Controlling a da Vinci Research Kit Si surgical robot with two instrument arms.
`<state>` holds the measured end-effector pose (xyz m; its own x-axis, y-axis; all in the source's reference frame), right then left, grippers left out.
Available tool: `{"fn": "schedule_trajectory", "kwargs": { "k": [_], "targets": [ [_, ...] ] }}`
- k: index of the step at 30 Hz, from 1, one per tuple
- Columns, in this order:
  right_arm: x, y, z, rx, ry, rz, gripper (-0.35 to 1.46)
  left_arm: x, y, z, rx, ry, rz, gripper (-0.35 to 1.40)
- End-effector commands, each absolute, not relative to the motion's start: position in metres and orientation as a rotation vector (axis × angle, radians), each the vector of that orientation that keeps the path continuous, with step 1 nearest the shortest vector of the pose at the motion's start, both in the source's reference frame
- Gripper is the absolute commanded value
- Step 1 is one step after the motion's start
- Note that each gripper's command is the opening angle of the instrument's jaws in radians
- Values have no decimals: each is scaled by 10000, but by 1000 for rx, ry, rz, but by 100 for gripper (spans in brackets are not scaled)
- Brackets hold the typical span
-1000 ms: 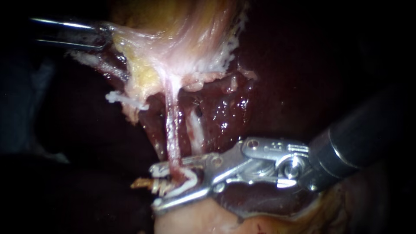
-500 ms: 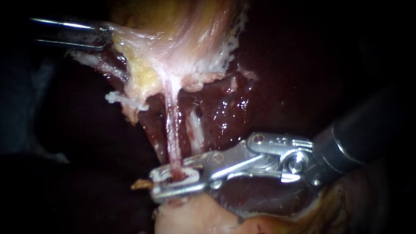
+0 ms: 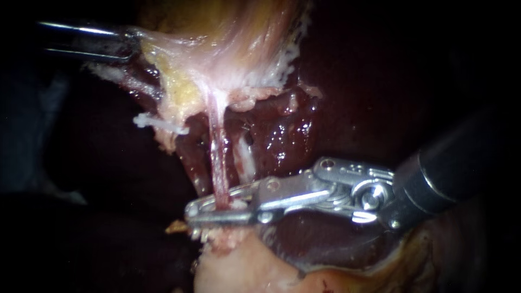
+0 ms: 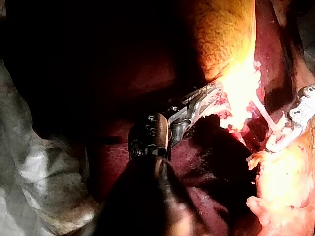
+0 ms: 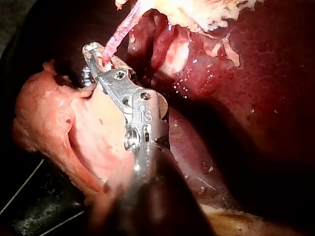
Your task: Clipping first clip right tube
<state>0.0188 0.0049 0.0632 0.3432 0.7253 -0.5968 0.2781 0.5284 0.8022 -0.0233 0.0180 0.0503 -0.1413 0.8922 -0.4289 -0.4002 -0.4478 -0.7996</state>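
A thin pink tube (image 3: 217,157) runs down from the stretched gallbladder tissue (image 3: 217,49) into my right instrument (image 3: 191,213). Its jaws stand a little apart around the tube's lower end, one on each side. The right wrist view shows the same: the tube (image 5: 120,32) enters the jaws of the right instrument (image 5: 93,51) near their tips. I can make out part of a white clip between the jaws. My left instrument (image 3: 130,46) is at the upper left, shut on the edge of the gallbladder tissue and holding it taut. In the left wrist view its jaws (image 4: 214,91) hold that same tissue.
A paler strand (image 3: 247,160) lies just right of the pink tube, against the dark red liver (image 3: 277,141). Pale fatty tissue (image 3: 239,266) bulges directly under the right instrument's jaws. A frayed white shred (image 3: 160,123) hangs left of the tube.
The right instrument's jaws have come closer together around the tube but are not yet shut on it. The white clip seen inside them earlier still partly shows. The left instrument has stayed put.
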Motion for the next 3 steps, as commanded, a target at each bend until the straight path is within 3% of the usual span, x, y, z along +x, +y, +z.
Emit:
{"fn": "schedule_trajectory", "kwargs": {
  "k": [1,3],
  "targets": [
    [188,49,633,1025,1233,369,-35,-233,181,504,-1161,-644,1748,-35],
    [188,48,634,1029,1230,372,-35,-233,181,504,-1161,-644,1748,-35]
  ]
}}
